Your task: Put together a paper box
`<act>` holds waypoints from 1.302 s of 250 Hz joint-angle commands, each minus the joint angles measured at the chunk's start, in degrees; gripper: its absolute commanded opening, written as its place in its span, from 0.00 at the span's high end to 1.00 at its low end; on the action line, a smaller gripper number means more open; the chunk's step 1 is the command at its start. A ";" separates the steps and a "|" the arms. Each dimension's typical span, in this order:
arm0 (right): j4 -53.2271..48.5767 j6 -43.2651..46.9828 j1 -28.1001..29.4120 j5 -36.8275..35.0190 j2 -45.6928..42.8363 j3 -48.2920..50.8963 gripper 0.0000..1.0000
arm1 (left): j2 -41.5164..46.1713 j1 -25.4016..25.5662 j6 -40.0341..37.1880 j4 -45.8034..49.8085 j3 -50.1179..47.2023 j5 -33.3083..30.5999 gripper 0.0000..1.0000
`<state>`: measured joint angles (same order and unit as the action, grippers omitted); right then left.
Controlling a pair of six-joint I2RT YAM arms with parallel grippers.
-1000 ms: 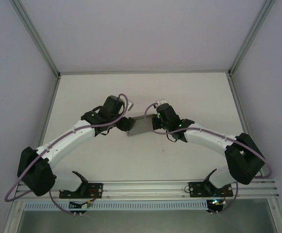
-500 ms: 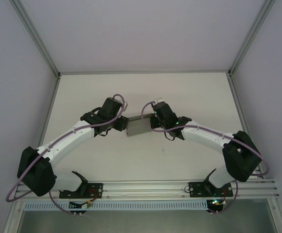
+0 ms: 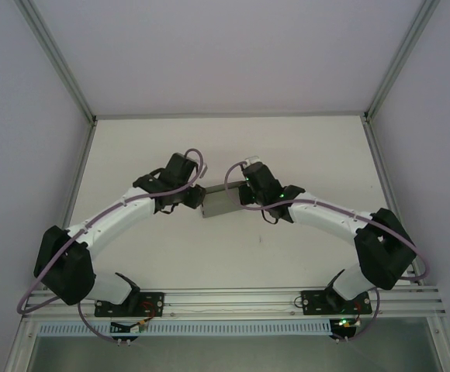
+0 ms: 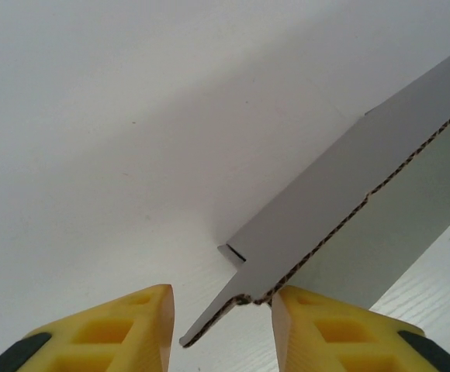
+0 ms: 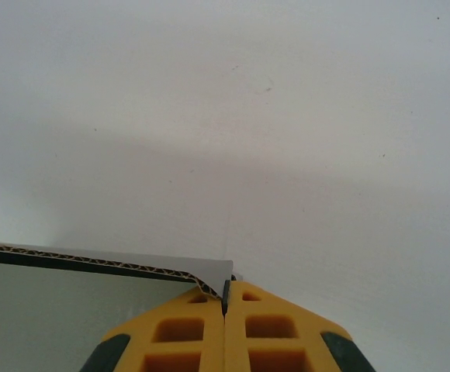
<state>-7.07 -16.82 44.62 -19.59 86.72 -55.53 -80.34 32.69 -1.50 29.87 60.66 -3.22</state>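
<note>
Item: paper box, plain grey cardboard with a corrugated cut edge visible from both wrist views.
Location: middle of the white counter, between the two arm tips.
Left arm: reaches in to the box's left end.
Left fingers: yellow and parted; a notched corner of the cardboard lies in the gap. One finger touches its cut edge and the other stands clear, so there is no clamp.
Right arm: reaches in to the box's right end.
Right fingers: clenched together, pinching the end of the cardboard's thin edge.
</note>
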 commanded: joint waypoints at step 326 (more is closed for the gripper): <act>-19.44 -18.50 6.00 -6.94 5.64 -4.85 1.00 | -5.71 4.76 31.45 9.26 7.79 -4.61 0.91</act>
<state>-17.67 -33.32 50.24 -29.61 89.60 -61.58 -84.12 37.10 25.69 35.70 65.80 -9.78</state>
